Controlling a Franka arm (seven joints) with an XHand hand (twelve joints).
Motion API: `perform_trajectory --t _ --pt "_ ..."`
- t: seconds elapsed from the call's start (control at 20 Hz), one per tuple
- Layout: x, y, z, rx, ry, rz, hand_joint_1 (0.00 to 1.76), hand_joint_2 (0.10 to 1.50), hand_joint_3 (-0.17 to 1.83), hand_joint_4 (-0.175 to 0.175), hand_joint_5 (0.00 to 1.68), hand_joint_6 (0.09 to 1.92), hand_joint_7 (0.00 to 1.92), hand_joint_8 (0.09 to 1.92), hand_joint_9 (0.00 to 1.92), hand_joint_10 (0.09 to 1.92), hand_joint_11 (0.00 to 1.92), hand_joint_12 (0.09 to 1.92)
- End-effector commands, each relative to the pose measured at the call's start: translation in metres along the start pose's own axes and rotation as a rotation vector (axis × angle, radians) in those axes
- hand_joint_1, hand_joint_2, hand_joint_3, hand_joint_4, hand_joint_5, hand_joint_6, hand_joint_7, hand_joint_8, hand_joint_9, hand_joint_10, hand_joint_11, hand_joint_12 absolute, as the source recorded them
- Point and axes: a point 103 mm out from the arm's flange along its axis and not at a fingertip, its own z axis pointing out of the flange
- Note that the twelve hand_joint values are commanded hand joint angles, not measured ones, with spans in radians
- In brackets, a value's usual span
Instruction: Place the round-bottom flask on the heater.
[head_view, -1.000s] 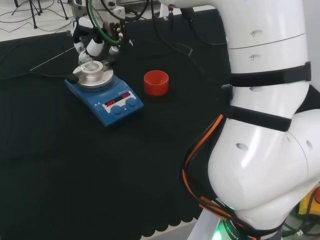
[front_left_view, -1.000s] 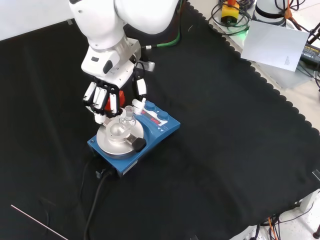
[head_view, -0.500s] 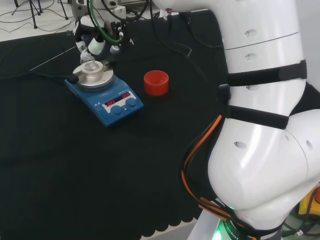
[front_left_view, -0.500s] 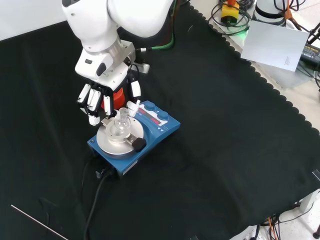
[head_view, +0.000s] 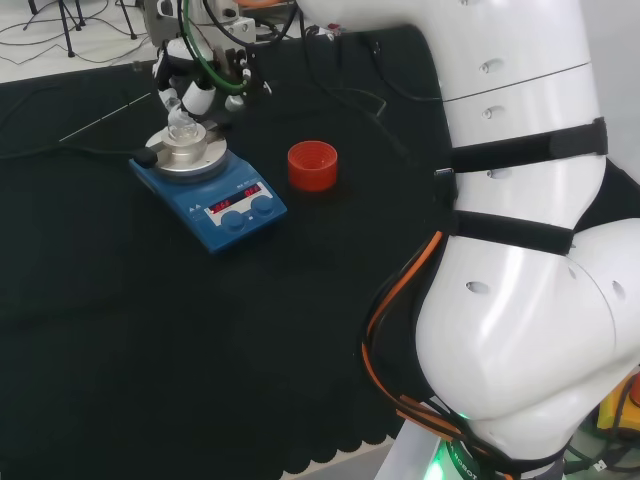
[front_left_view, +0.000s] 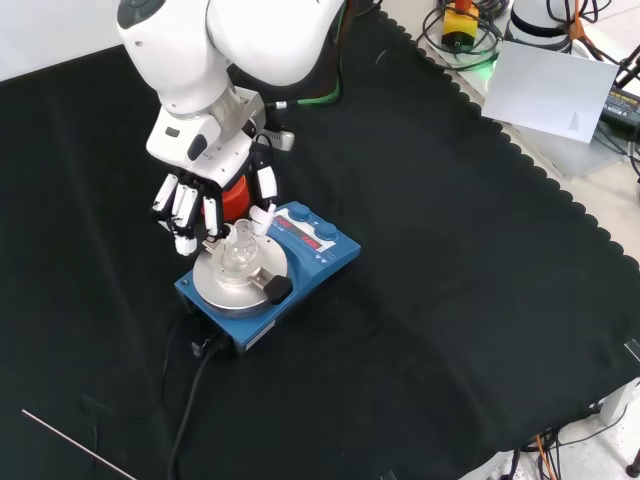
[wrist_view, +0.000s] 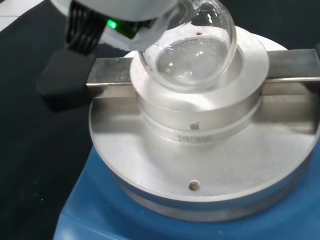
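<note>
The clear round-bottom flask (front_left_view: 240, 253) sits in the round metal block (front_left_view: 232, 282) on top of the blue heater (front_left_view: 312, 262). The wrist view has its bulb (wrist_view: 192, 50) resting in the block's bowl (wrist_view: 200, 125), neck tilted toward the hand. In the front view the hand (front_left_view: 200, 200) hangs just above and left of the flask, open, its fingers (front_left_view: 182, 215) relaxed and pointing down. Its thumb tip is close beside the flask's neck; contact cannot be told. From the head view, the hand (head_view: 195, 88) is over the flask (head_view: 180, 126) and heater (head_view: 225, 195).
A red ribbed ring stand (head_view: 313, 165) stands to the right of the heater in the head view, partly behind the hand in the front view. A black cable (front_left_view: 190, 400) leaves the heater toward the front. A thin rod (front_left_view: 70, 445) lies on the cloth.
The hand has drifted slightly left in the front view, still close to the flask. The flask stays in the block on the heater.
</note>
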Motion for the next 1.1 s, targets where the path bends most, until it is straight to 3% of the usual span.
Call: perform_trajectory --t 0.05,1.1 --pt "-0.0054 -0.0022 0.0054 0.01 -0.005 0.007 1.1 0.63 0.82 0.175 1.16 0.95 0.41 0.53 0.58 0.54 0.22 1.33" --pt "-0.0071 0.005 0.0108 -0.001 -0.008 0.012 1.1 0.63 0.82 0.175 1.16 0.95 0.41 0.53 0.59 0.54 0.22 1.32"
